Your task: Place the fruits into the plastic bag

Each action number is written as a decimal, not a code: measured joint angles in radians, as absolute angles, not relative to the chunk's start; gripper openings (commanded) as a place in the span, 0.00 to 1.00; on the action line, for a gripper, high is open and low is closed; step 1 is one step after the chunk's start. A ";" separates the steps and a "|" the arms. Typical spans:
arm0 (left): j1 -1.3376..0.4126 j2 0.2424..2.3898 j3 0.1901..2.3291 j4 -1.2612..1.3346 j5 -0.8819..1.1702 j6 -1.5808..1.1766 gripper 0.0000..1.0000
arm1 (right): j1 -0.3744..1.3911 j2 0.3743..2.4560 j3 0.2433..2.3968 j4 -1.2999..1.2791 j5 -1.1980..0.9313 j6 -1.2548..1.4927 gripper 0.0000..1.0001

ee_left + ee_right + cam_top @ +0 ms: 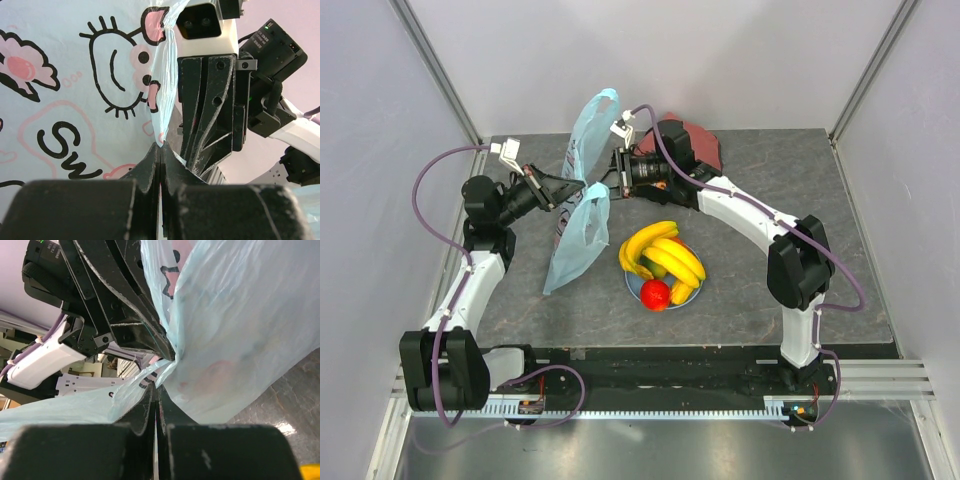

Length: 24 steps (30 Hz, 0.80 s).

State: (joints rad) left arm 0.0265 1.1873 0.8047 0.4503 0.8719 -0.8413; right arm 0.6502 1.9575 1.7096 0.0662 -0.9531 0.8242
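The plastic bag [578,235], thin light-blue film printed with a cartoon face, hangs above the table between my two arms. My left gripper [580,184] is shut on its film, which is pinched at the closed tips of that gripper [161,147]. My right gripper [605,180] faces it from the other side. It [159,390] is also shut, and a fold of the bag [240,330] runs into its tips. The fruits lie apart from both grippers: yellow bananas [665,252], a red round fruit [655,294] and a yellow oblong one [682,292].
The fruits rest on a round light-blue plate [697,288] in the middle of the dark table. A folded dark-red cloth [700,145] lies at the back behind the right arm. White walls with metal posts close in the table.
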 measured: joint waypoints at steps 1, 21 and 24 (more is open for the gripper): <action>0.027 1.187 0.805 0.450 0.872 -0.841 0.10 | 0.646 1.958 1.709 0.072 -0.953 0.825 0.00; 0.034 1.186 0.873 0.231 0.880 -0.791 0.71 | 0.542 1.895 1.571 -0.022 -0.814 0.651 0.00; -0.036 1.195 0.919 0.160 0.849 -0.744 0.77 | 0.545 1.895 1.571 -0.036 -0.813 0.635 0.00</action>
